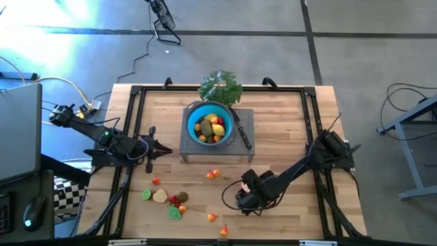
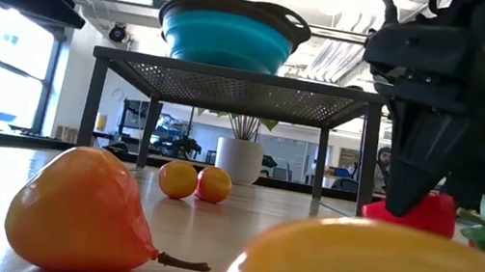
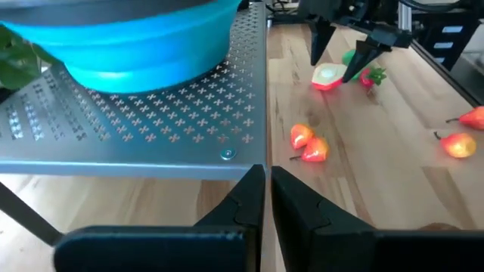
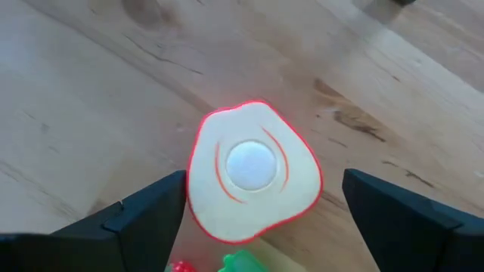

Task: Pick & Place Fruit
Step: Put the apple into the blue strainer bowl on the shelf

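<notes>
Near the tabletop's front edge, right of centre, the right gripper (image 4: 257,219) hovered directly over a red-rimmed cream fruit slice (image 4: 253,170) lying flat between its wide-open, empty fingers, while the left gripper (image 1: 166,149), closed and empty, waited well apart at the left.

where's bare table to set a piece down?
Free: the strip right of the grey stand, toward the right arm's base, and the front right corner. Crowded: front left, where loose fruit clusters, and around the open right gripper over a cream slice.
</notes>
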`<state>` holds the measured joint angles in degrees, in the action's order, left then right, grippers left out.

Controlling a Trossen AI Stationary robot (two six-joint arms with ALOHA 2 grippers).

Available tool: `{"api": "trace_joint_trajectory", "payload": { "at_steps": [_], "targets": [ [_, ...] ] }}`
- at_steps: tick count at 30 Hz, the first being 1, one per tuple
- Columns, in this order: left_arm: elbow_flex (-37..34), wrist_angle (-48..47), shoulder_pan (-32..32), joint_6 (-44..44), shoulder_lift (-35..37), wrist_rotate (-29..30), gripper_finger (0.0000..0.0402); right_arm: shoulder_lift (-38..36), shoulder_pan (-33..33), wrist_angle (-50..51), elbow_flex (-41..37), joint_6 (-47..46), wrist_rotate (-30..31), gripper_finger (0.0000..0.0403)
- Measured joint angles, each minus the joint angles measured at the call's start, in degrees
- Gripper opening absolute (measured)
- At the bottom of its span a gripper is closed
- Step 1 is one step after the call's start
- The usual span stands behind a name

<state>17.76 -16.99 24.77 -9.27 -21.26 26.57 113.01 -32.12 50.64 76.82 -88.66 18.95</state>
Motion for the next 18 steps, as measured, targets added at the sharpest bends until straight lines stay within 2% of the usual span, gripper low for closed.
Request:
{"api": "trace_joint_trajectory", "payload": {
  "at_steps": [6,18],
  "targets": [
    [0.0,-1.38,0.0,-2.58,0.0,0.0,0.0022,0.0,0.02,-0.51,0.0,-0.17,-0.76,0.0345],
    [0.0,-1.08,0.0,-1.08,0.0,0.0,0.0022,-0.05,0.26,-1.48,0.0,0.1,-1.05,0.0345]
  ]
}}
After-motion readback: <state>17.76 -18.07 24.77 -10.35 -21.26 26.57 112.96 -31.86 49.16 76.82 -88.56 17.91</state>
